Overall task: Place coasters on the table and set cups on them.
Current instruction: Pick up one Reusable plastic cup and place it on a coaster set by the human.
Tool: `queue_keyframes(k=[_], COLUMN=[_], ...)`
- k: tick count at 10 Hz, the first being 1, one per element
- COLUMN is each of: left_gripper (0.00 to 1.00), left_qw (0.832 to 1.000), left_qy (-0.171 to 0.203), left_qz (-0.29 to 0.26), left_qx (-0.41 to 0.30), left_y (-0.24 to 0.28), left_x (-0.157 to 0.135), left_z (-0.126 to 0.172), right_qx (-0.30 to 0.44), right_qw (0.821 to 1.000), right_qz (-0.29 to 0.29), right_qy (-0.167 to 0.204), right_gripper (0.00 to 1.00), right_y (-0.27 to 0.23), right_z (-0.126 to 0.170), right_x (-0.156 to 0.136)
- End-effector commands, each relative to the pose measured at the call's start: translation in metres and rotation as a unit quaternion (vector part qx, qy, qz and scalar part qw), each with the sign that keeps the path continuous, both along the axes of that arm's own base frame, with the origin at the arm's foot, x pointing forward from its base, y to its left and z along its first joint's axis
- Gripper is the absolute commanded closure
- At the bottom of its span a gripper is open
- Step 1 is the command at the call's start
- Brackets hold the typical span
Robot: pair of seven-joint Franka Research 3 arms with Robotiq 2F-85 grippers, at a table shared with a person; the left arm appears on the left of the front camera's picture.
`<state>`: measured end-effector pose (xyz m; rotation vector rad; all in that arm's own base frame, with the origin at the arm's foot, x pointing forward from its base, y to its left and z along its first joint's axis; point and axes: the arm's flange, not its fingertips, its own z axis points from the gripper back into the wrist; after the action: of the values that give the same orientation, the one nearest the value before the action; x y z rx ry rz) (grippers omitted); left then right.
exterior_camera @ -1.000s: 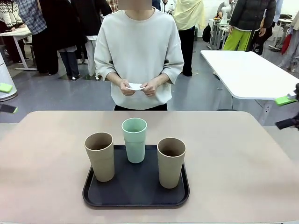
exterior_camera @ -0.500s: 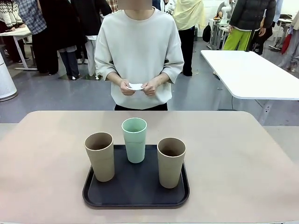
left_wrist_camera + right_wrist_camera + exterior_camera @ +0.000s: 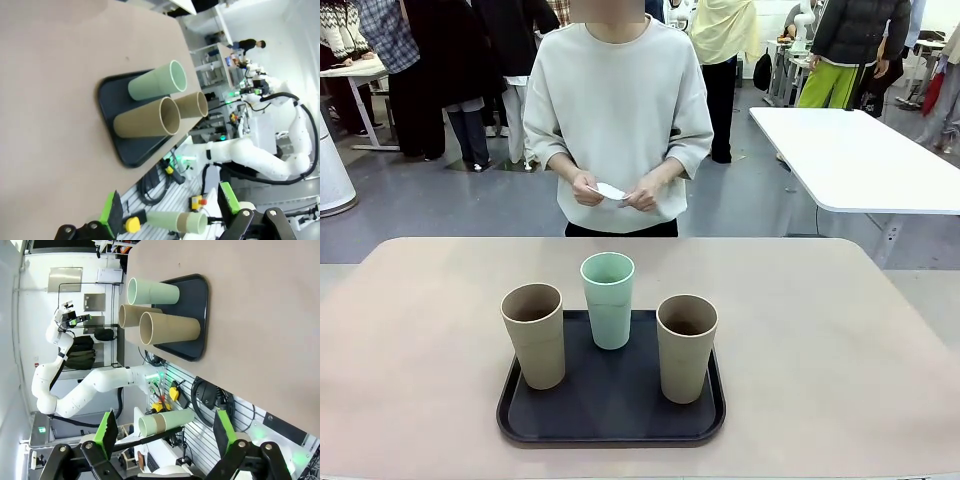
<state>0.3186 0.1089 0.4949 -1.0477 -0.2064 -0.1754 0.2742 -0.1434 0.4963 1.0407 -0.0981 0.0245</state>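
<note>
coasters [image 3: 611, 190] tilted in person's hands [image 3: 587, 189] | cups [image 3: 608, 300] on tray [image 3: 610, 412] | left end effector [image 3: 170, 207], right end effector [image 3: 165, 429] released

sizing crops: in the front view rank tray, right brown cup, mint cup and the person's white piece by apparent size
1. tray
2. right brown cup
3. mint cup, farther back, so this pair is unsure
4. white piece

Three tall tapered cups stand upright, empty and apart on a dark tray [image 3: 610, 438] at the near middle of the beige counter [image 3: 840, 340]: brown cup [image 3: 533, 335] left, mint cup [image 3: 608, 299] far middle, second brown cup [image 3: 687, 347] right. Thin white coasters [image 3: 611, 190] sit between a person's hands [image 3: 642, 195] beyond the far edge; how many is unclear.
</note>
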Motion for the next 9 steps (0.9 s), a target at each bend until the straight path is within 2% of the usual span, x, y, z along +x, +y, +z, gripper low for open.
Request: queue_keyframes(k=[1,9], left_gripper=[0.00,0.00], left_qw=[1.000,1.000], left_qy=[0.000,0.000], left_qz=[0.001,0.001], left_qx=[-0.001,-0.001], left_y=[0.0014,0.0014], left_x=[0.0002,0.0002], left_z=[0.0003,0.0003], right_qx=[0.001,0.001], right_qw=[1.000,1.000], right_qz=[-0.003,-0.003], right_qy=[0.003,0.003], right_gripper=[0.00,0.00], right_y=[-0.0012,-0.0012], right_z=[-0.0007,-0.0007], right_x=[0.0001,0.0001])
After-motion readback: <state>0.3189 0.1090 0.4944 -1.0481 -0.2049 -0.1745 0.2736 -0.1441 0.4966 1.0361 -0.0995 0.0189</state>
